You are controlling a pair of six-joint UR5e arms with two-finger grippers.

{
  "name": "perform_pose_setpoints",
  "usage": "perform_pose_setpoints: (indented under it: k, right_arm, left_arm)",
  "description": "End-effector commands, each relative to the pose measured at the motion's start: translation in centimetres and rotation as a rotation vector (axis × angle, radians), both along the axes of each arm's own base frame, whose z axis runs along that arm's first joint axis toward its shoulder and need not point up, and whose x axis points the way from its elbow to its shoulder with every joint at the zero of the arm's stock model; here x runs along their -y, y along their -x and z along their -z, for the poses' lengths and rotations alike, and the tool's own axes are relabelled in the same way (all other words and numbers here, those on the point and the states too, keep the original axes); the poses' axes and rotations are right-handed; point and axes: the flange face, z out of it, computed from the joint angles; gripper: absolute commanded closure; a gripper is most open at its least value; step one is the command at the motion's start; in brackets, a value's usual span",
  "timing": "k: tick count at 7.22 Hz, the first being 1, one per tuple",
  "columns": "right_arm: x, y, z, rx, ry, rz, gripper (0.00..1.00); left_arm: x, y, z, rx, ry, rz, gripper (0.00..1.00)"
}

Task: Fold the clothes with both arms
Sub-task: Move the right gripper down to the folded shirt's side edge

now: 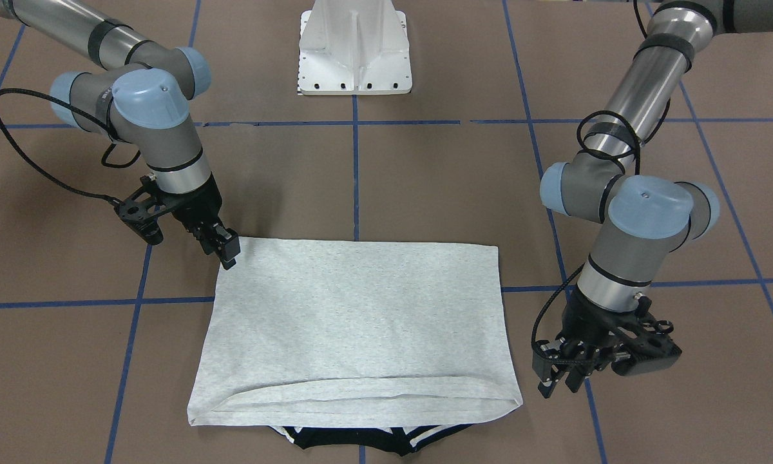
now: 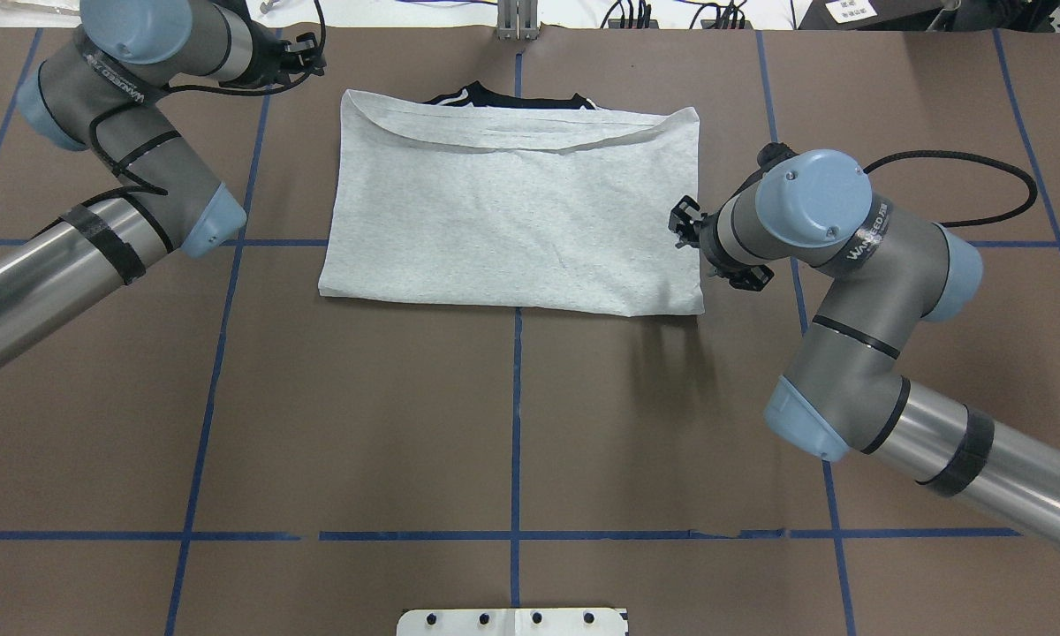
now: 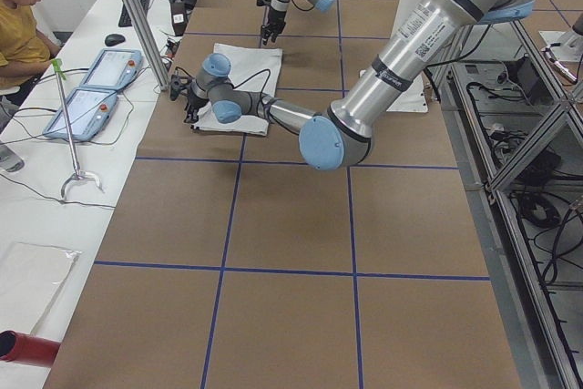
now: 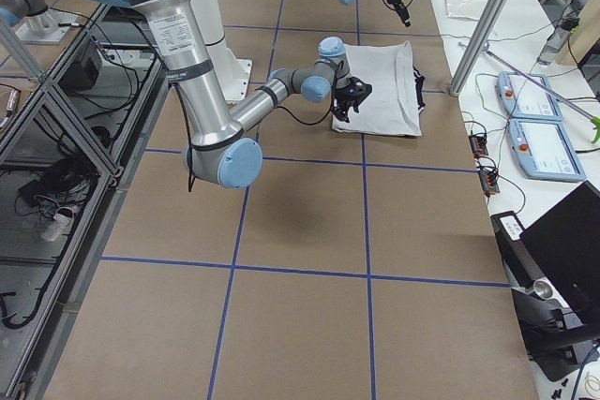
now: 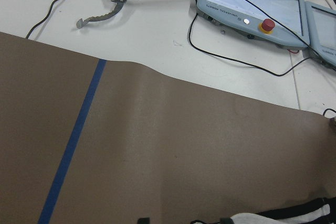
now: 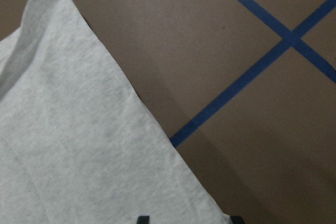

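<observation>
T-shirt (image 1: 354,316) folded, R tool (image 1: 224,251) jaws apart at corner, L tool (image 1: 559,385) jaws apart, empty

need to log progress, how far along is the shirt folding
Done: the T-shirt lies as a flat rectangle, sleeves out of sight, the black collar peeking past one edge. In hand: nothing; the right gripper is open at a corner, the left gripper open beside the collar end, off the cloth. Left: probably one more fold, side to side.
</observation>
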Motion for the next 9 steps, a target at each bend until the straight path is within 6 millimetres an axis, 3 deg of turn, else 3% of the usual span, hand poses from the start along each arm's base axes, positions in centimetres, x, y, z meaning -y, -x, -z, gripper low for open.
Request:
perform_pose_setpoints:
  k: [1, 4, 5, 6, 8, 9]
  right_arm:
    - [-2.0, 1.7, -1.5, -0.018, 0.017, 0.037, 0.41]
    - [-2.4, 2.3, -3.0, -0.042, 0.032, 0.047, 0.43]
    - [-2.5, 2.4, -2.9, -0.039, 0.032, 0.048, 0.6]
    - [-2.6, 2.4, -2.7, -0.035, 0.031, 0.054, 1.0]
    - [-2.9, 2.0, -1.7, -0.014, 0.024, 0.06, 1.0]
    - [-4.3, 0.2, -0.2, 0.025, 0.02, 0.081, 1.0]
  left_arm:
    - [-0.1, -0.1, 0.1, -0.001, -0.002, 0.0, 0.45]
    - [-0.1, -0.1, 0.1, -0.002, -0.002, 0.001, 0.45]
    - [0.0, 0.1, 0.1, -0.002, -0.002, 0.002, 0.45]
    - [-0.1, 0.0, 0.2, -0.003, -0.004, 0.001, 0.45]
    - [-0.1, -0.1, 0.1, -0.003, -0.001, 0.001, 0.45]
    - [-0.2, 0.0, 0.3, -0.007, -0.004, 0.002, 0.45]
